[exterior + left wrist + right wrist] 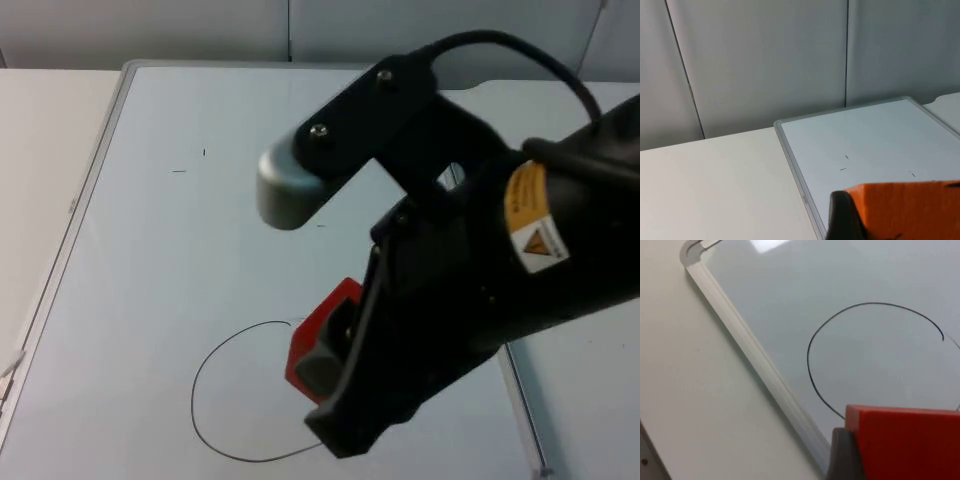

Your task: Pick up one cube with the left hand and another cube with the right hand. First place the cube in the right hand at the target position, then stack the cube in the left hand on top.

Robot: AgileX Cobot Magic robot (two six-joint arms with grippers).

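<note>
My right gripper (328, 352) is shut on a red cube (320, 325) at the right edge of a black hand-drawn circle (193, 400) on the whiteboard (200, 250). The cube is held clear above the board. In the right wrist view the red cube (905, 440) sits against a grey fingertip (842, 457), with the circle (808, 360) just beyond it. In the left wrist view my left gripper (915, 222) is shut on an orange cube (905, 207), one black fingertip (840, 217) pressed to its side, held high over the whiteboard (865, 145).
The whiteboard's grey frame (750, 345) runs beside the circle, with white table (700, 405) past it. The grey partition wall (765, 65) stands behind the table. The bulky right arm (480, 260) hangs over the board's right half.
</note>
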